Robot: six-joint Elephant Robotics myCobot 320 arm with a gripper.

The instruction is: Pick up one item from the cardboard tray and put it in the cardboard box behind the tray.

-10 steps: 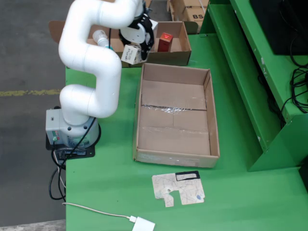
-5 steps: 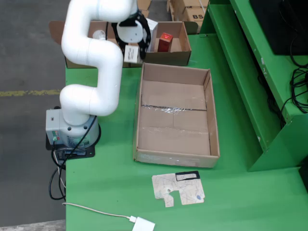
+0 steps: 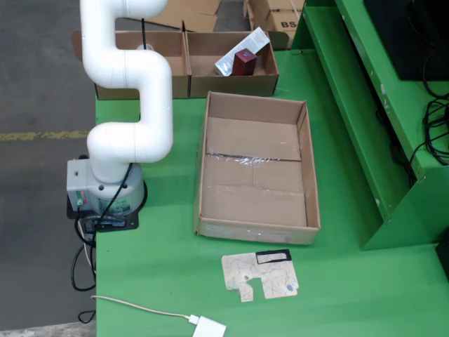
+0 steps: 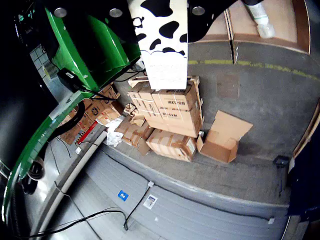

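1. While the gripper [image 4: 162, 9] is out of the fixed view, the wrist view shows its black jaws clamped on a cow-patterned carton [image 4: 162, 50], which hangs at the top of that picture.
2. Because the wrist camera looks out at the floor and stacked cartons [image 4: 167, 117], the wrist is probably tilted; I would level it before lowering.
3. The tray [image 3: 256, 210] lies empty mid-table, and the divided box [image 3: 231, 86] stands just beyond it at the far edge.
4. The box's right compartment holds a red box [image 3: 243, 62] and a silver packet [image 3: 242, 48], so centre the carton over a free patch or over the left compartment, which the arm [image 3: 130, 84] partly hides.
5. Lower below the rim before releasing, so the carton neither catches the divider nor tips.
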